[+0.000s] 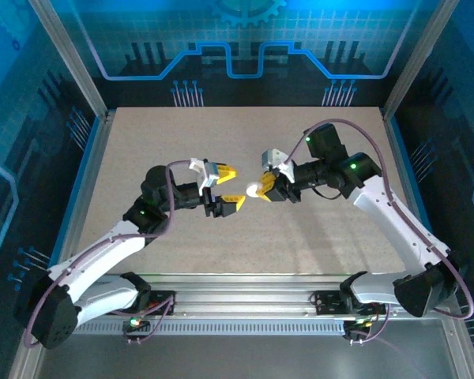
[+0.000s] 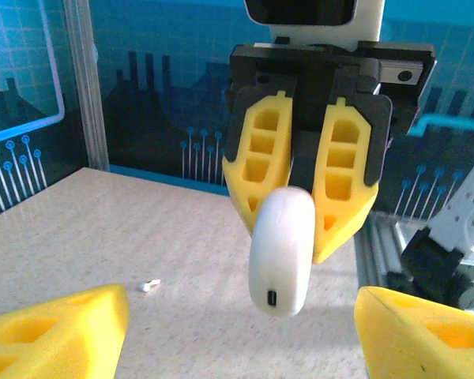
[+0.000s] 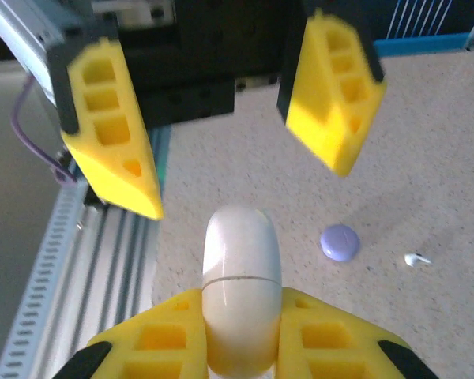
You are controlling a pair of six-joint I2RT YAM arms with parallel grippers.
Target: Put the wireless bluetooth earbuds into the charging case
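Nearest in the right wrist view, the right pincer (image 3: 238,304) is clamped on the charging case (image 3: 238,245). The case is a smooth white pebble with rounded ends, a fine seam across its middle and a small port at its free end. Its shell looks hard, glossy and light, so it would likely slip between soft pads. The grip sits on one side of the seam and leaves the other half free, which seems the sensible hold.

Beyond it, at 2 o'clock on the speckled table (image 3: 426,158), lies a lavender round piece (image 3: 340,242), smooth and button-like. Just past that, toward 3 o'clock, is a white earbud (image 3: 415,258), tiny, shiny and comma-shaped. It is probably featherweight and prone to skid or flick away, so a gentle pinch across its narrow body from above seems best.

Nearer than those two, at 12 o'clock, the left pincer (image 3: 245,188) faces the case with its yellow, hollow-celled wedges spread wide, holding nothing.
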